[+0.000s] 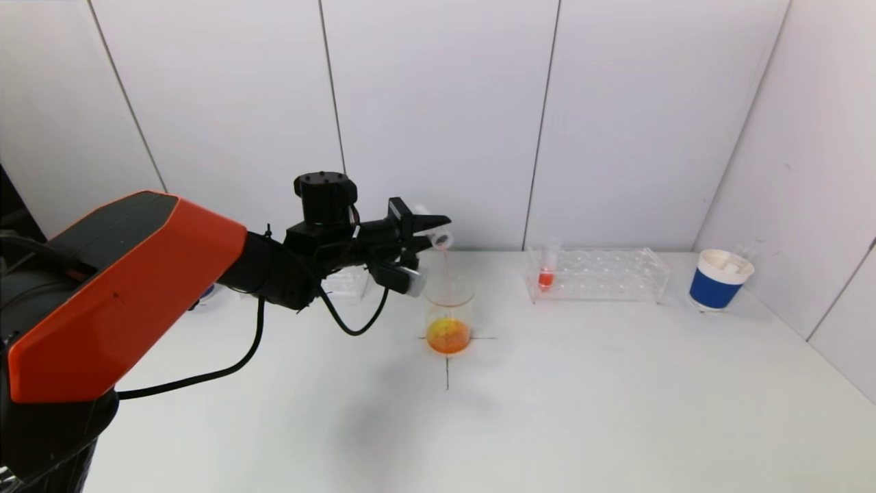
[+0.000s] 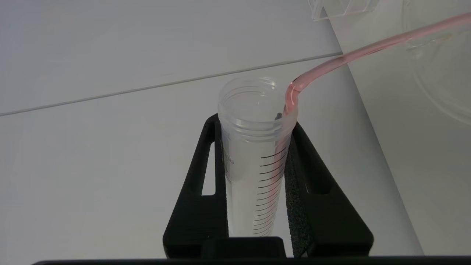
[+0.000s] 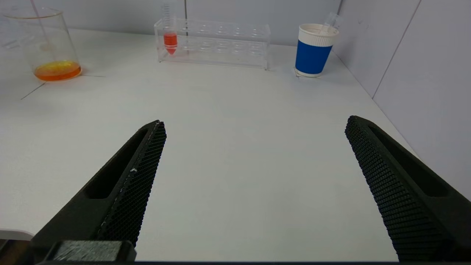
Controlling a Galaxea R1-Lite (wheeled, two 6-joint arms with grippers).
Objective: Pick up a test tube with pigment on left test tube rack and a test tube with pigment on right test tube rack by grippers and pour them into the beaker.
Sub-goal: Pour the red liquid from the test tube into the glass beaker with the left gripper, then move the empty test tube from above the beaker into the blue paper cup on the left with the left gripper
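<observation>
Pouring is the step in hand. The left tool (image 1: 428, 229) is clamped on a graduated test tube (image 2: 255, 154), tipped past level above the beaker (image 1: 449, 316), and a thin pink stream (image 2: 368, 48) runs from the tube's lip down into the glass. The beaker stands at the cross mark on the table (image 1: 616, 397) and already holds orange liquid (image 1: 448, 335) at its bottom.

To do this well, I judge the tube's mouth should be kept over the middle of the beaker's opening, since the stream looks to enter roughly at the centre. The tilt should be raised slowly as the flow thins, so the last of the pigment drains without dribbling down the threaded neck and onto the pads (image 2: 298, 191). The wrist view shows the tube nearly empty, with only a pink film along one wall, so a short hold at a steep tilt should finish it. The grip looks firm and square on the tube's body; no need to change it.

The right tool (image 3: 254, 154) stands with its jaws wide apart and empty, low over the table on the robot's right. Its own tube with red pigment (image 3: 170, 38) stands in the end slot of the right test tube rack (image 3: 220, 44), untouched, with a blue paper cup (image 3: 312, 51) beyond. The left rack is mostly hidden behind the left arm.
</observation>
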